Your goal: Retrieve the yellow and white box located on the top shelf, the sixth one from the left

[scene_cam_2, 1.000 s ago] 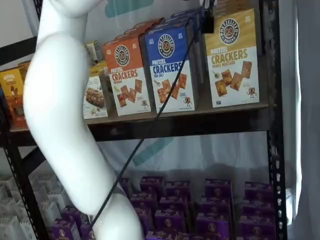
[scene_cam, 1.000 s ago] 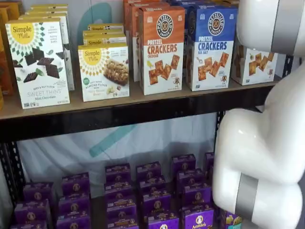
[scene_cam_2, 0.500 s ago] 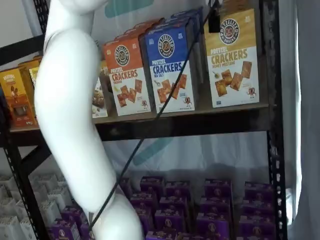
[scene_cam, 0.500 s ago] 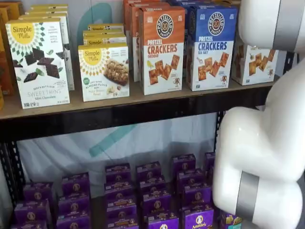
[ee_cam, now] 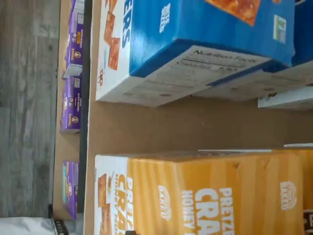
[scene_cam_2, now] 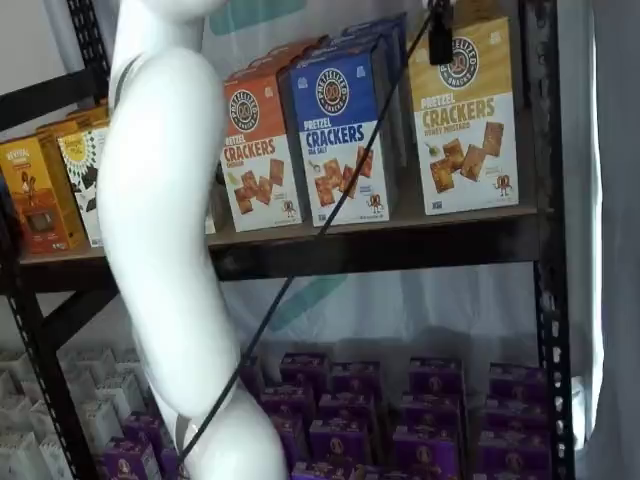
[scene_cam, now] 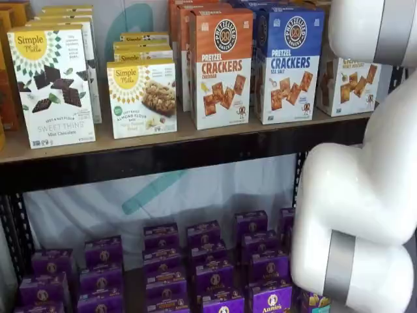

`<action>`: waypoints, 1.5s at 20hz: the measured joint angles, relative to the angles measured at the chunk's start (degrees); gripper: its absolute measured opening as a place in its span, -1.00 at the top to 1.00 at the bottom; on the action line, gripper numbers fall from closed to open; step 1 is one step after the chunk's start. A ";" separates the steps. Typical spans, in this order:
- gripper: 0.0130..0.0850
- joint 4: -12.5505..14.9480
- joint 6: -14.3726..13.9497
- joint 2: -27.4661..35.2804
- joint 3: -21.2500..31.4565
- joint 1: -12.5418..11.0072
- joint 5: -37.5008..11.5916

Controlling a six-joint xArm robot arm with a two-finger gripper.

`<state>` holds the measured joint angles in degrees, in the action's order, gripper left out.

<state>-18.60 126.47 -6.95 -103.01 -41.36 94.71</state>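
SHELF PICK: The yellow and white box [scene_cam_2: 465, 115], an upright cardboard carton with a gold upper part and a white lower part printed with square brown crackers, stands at the right end of the top shelf [scene_cam_2: 400, 245], flush with its front edge. It shows in both shelf views, half hidden in one [scene_cam: 348, 88] by the glossy white arm [scene_cam: 365, 195]. A black upright [scene_cam_2: 540, 150] rises just beside it. To its left stand a blue-topped carton [scene_cam_2: 340, 130] and an orange-topped carton [scene_cam_2: 255, 150], each heading a row running back toward the rear edge. In the wrist view a strip of bare brown board [ee_cam: 171, 127] lies between the yellow carton [ee_cam: 205, 196] and the blue one [ee_cam: 195, 39]. A black finger [scene_cam_2: 440, 40] hangs before the box's top left corner, a thin cable [scene_cam_2: 300, 270] trailing down; the jaws are closed together, grasping nothing. Small purple boxes [scene_cam: 208, 261] fill the level below.
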 joint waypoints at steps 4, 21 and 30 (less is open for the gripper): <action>-1.00 0.57 -0.47 0.72 -0.74 0.61 0.10; -1.00 8.05 -2.74 4.66 -6.29 4.47 6.04; -1.00 10.59 -3.20 6.19 -9.33 5.37 9.93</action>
<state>-8.01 123.27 -0.75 -112.34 -35.99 104.63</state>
